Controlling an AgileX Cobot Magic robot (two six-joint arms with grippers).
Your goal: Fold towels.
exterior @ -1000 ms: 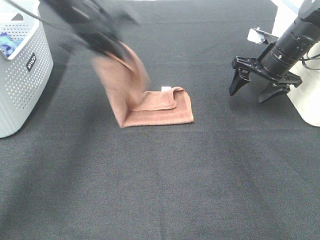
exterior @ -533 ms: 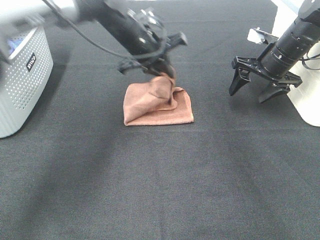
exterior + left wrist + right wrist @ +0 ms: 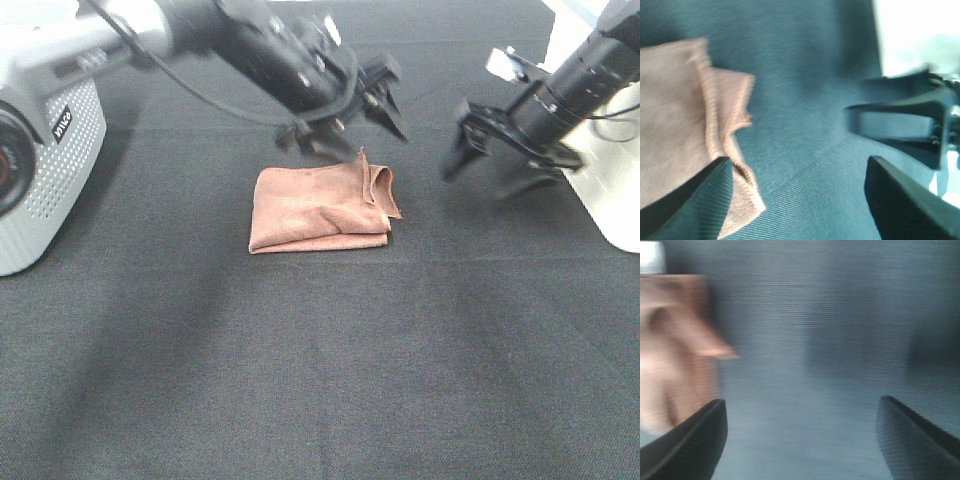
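Moved since earlier: left tool (image 3: 352, 122) has let go of the towel (image 3: 318, 208) and moved lower; the cloth that hung draped from it a second ago now lies folded. The right tool (image 3: 487, 172) has shifted slightly and shows blurred.
Left tool: jaws wide apart, nothing between them; hangs just above the towel's far right corner, not touching.
Right tool: jaws wide apart, empty; near the towel, on its right.
Towel: reddish-brown, folded into a rough rectangle on the black surface (image 3: 330, 380); along its right edge a rumpled flap stands up.
Basket: white perforated basket (image 3: 55, 170) at the left edge, well apart from the towel.
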